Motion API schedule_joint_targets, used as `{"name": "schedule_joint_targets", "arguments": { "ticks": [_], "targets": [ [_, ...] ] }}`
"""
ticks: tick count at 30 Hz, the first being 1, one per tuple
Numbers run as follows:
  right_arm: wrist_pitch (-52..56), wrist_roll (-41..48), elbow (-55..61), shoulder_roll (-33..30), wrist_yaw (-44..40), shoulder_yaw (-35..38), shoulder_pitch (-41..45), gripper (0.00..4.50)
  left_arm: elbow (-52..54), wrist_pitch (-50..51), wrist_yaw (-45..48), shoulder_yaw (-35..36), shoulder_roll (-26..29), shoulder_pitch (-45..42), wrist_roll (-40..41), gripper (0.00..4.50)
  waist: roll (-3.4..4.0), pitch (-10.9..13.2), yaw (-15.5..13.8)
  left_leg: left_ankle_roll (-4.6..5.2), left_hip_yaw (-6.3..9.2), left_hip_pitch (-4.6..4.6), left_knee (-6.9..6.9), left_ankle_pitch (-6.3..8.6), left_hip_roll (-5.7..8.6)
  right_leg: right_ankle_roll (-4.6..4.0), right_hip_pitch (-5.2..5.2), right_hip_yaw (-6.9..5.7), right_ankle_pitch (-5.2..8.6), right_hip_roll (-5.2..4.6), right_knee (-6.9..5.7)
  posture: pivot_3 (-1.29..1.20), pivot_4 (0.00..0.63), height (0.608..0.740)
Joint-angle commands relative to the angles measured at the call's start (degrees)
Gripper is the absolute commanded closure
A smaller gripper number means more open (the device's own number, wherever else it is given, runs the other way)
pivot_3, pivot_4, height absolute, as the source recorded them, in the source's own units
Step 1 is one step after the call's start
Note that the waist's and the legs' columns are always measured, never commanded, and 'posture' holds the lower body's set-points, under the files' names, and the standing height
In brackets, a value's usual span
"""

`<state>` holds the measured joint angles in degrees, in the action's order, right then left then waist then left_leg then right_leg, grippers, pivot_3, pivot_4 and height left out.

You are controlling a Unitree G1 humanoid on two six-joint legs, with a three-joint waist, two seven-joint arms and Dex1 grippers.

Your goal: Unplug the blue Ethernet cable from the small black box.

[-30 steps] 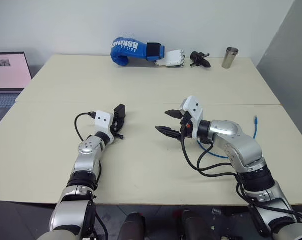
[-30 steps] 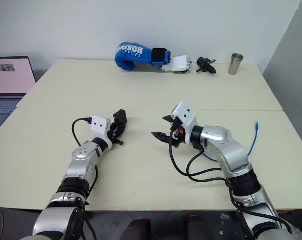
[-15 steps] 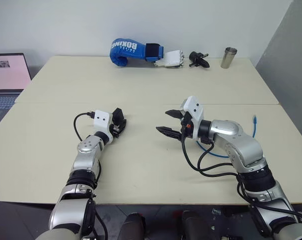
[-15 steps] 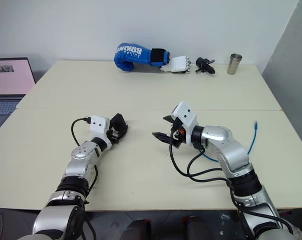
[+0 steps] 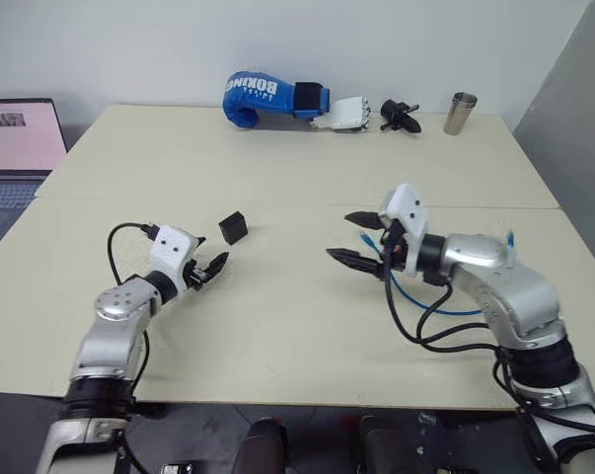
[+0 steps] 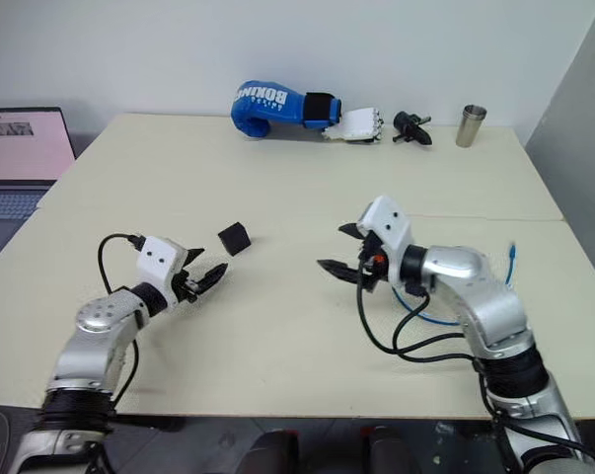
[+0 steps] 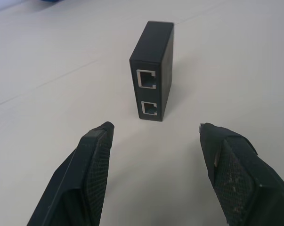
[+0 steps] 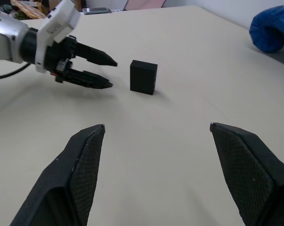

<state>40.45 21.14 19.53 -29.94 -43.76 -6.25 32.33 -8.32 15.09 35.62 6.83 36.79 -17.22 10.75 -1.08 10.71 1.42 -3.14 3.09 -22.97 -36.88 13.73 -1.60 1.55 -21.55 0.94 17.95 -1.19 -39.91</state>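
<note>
Small matte black box (image 7: 152, 70) stands on end, ports empty; both claws released, empty. Nudge from left claw (image 5: 212, 269) could topple it.

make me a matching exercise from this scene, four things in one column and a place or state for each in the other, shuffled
Things:
1. small black box
2. blue Ethernet cable
3. boxing glove
4. left gripper

Places or states:
A. at the table's far edge, by the wall
B. fingers apart, holding nothing
C. standing alone on the table, both ports empty
D. lying on the table under the right arm

Pairs: 1-C, 2-D, 3-A, 4-B
</note>
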Motion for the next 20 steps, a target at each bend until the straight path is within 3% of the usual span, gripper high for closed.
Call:
{"name": "schedule_joint_targets", "arguments": {
  "ticks": [1, 5, 8, 11, 15, 20],
  "targets": [
    [0.7, 2.4, 2.9, -3.2, -1.4, 4.2, -0.4, 0.71, 6.5, 5.1, 4.6, 2.7, 3.6, -0.5, 4.3, 1.42, 0.00, 0.0, 0.2, 0.00, -0.01, 0.02, 0.01, 0.00, -0.01, 0.00, 0.00, 0.01, 0.00, 0.02, 0.00, 0.00, 0.150, 0.740],
    [-0.7, 4.2, 3.1, -7.7, -4.8, 7.1, -1.4, 0.71, 9.1, 8.0, 12.9, 3.6, 10.4, -0.6, 7.4, 1.42, -0.03, 0.0, 0.3, 0.01, -0.01, 0.01, 0.08, 0.00, -0.08, -0.01, -0.04, 0.01, 0.01, 0.09, 0.02, 0.00, 0.150, 0.740],
    [-3.6, 6.8, 3.3, -11.8, -10.3, 10.0, -3.3, 0.71, 6.5, 9.5, 21.8, 5.1, 17.7, -2.0, 10.2, 1.42, -0.02, 0.1, 0.4, 0.01, -0.06, -0.02, 0.17, 0.00, -0.07, -0.05, -0.14, 0.03, 0.03, 0.11, 0.02, 0.00, 0.150, 0.740],
    [-4.4, 8.8, 3.1, -15.4, -14.7, 11.2, -5.0, 0.71, 4.6, 8.7, 26.4, 5.7, 21.7, -3.0, 11.0, 1.42, -0.02, 0.1, 0.4, 0.01, -0.09, -0.01, 0.22, 0.01, -0.08, -0.07, -0.17, 0.04, 0.05, 0.11, 0.04, 0.00, 0.150, 0.740],
    [-3.3, 11.2, 1.6, -19.1, -18.0, 12.6, -4.9, 0.71, 4.2, 9.0, 30.7, 6.7, 24.2, -3.5, 12.5, 1.42, -0.02, 0.1, 0.4, 0.02, -0.13, -0.01, 0.23, 0.01, -0.09, -0.07, -0.17, 0.06, 0.06, 0.10, 0.05, 0.00, 0.150, 0.740],
    [-3.2, 11.4, -0.2, -20.3, -18.0, 12.5, -3.9, 0.71, 4.3, 8.2, 31.9, 6.7, 23.5, -3.5, 13.2, 1.42, -0.02, 0.1, 0.4, 0.02, -0.13, -0.01, 0.23, 0.01, -0.11, -0.07, -0.17, 0.07, 0.06, 0.11, 0.05, 0.00, 0.150, 0.740]
  ]
}}
